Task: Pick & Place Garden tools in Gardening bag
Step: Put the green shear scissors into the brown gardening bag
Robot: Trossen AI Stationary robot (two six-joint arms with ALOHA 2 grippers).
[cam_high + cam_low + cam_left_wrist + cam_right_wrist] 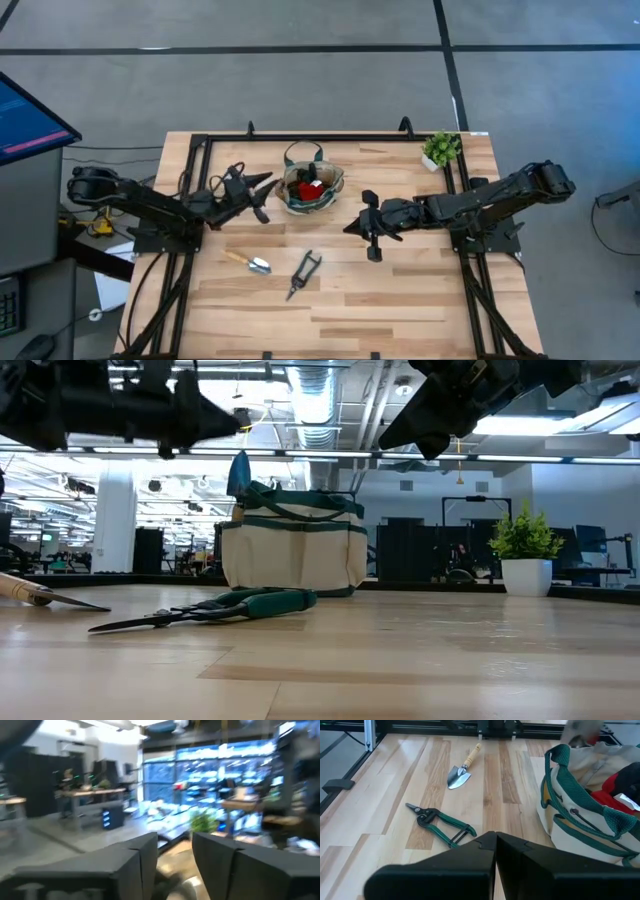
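Observation:
The cream and green gardening bag [312,190] stands upright on the table's far middle, with a red-and-black piece [310,188] inside it. My left gripper [266,192] hovers just left of the bag, above the table. It is open with nothing between its fingers [220,865]. My right gripper [495,845] is shut and empty, raised to the right of the bag. A wood-handled silver trowel [250,262] and green-handled pruners [303,273] lie flat on the table nearer the front edge.
A small potted plant [440,150] stands at the far right corner. A black frame [300,137] runs along the table's far edge and down its sides. Bare wood lies in front of the trowel and pruners toward the near edge.

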